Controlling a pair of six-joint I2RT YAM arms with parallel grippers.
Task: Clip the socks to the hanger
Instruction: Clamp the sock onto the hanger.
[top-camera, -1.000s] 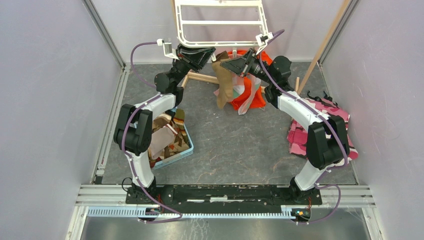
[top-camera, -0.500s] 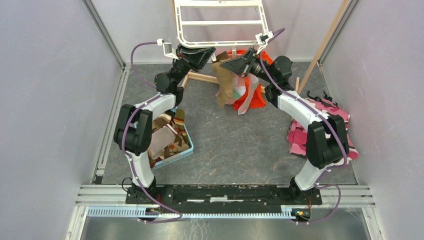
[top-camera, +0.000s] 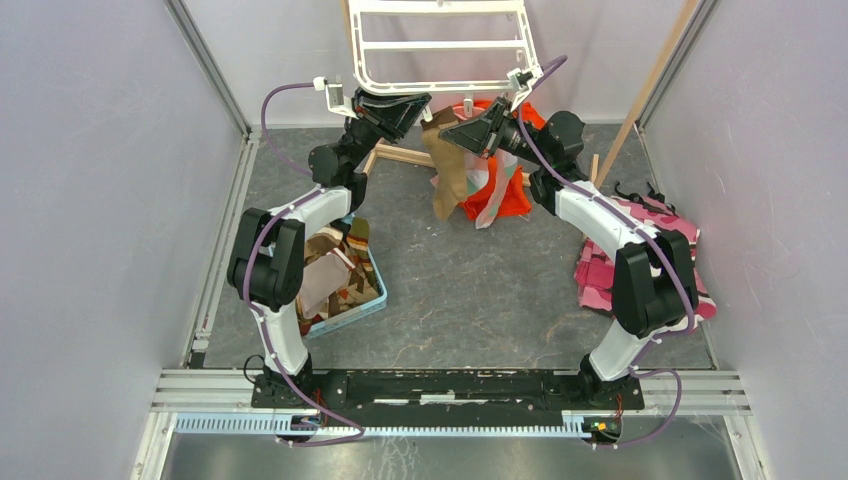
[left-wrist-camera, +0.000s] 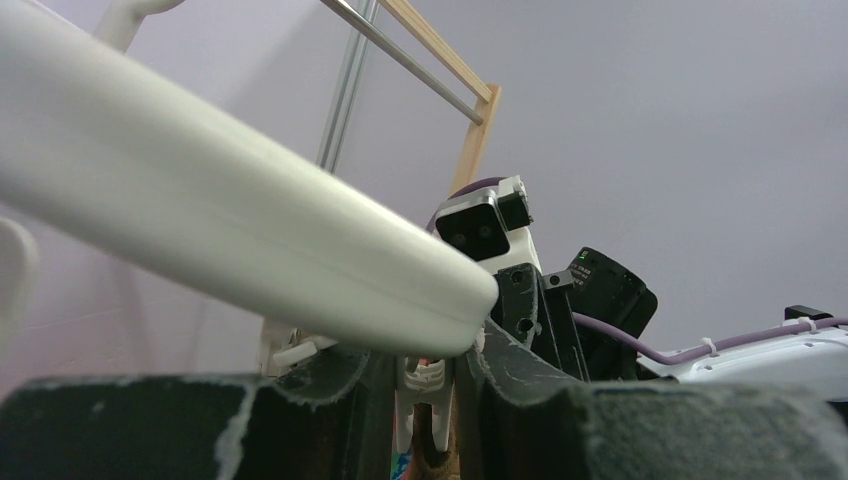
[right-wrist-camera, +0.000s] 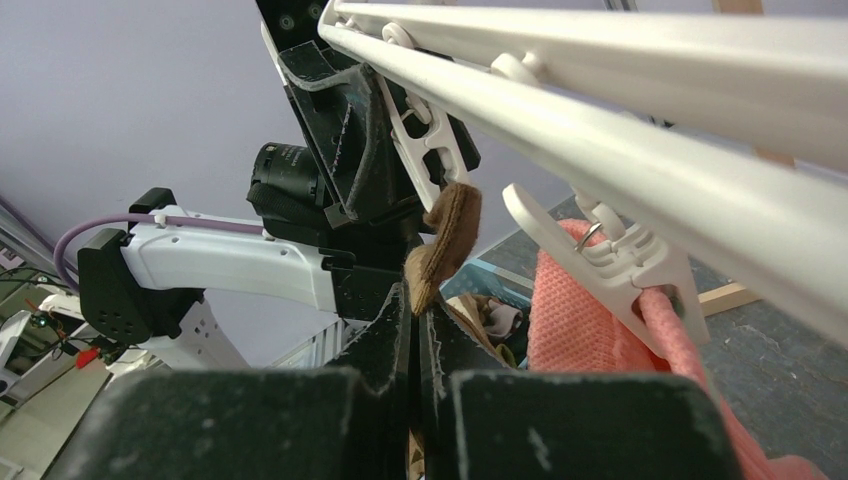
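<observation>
The white hanger hangs at the back, and its bar fills the left wrist view. My left gripper is shut on one of its small white clips, a finger on either side, just under the frame's near edge. My right gripper is shut on the top of a plain brown sock, whose lower part dangles below. The sock's cuff reaches up to the held clip's lower end. A pink-orange sock hangs from a neighbouring clip.
A blue basket holding several socks sits by the left arm. An orange garment hangs behind the brown sock. Pink camouflage cloth lies at the right. A wooden stand's post and base stand at the back.
My right gripper has crept slightly with the brown sock. The left arm has stayed put.
</observation>
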